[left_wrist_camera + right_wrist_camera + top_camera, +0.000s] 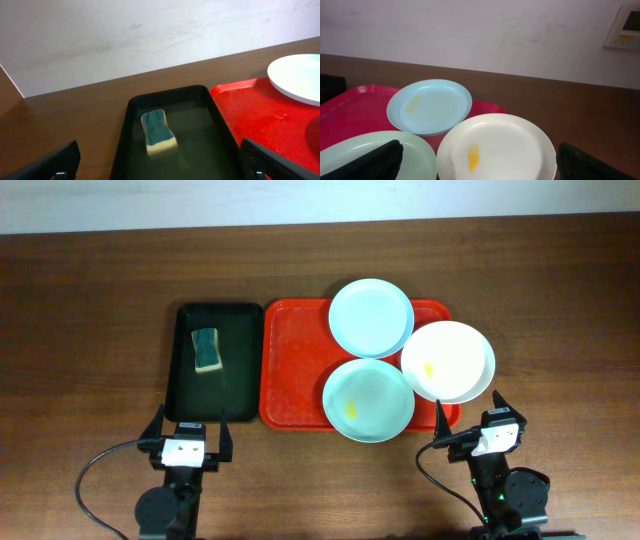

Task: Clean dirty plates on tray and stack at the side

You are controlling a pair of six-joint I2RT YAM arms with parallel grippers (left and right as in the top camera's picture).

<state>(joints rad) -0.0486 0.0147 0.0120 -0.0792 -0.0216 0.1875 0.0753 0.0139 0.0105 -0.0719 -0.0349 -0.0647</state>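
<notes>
Plates: all three sit right of centre on the red tray (295, 365). The upper mint plate (371, 317) is above the lower mint plate (368, 400), and the white plate (448, 361) overhangs the tray's right edge.
Progress: judge nothing done yet. Each plate shows a yellow smear, and no stack stands at the side.
Sponge (206, 348): in the black tray (238, 395), left of centre.
Left gripper (192, 420): lower left, spread wide, empty, at the black tray's lower rim.
Right gripper (468, 404): lower right, spread wide, empty, just below the white plate.
</notes>
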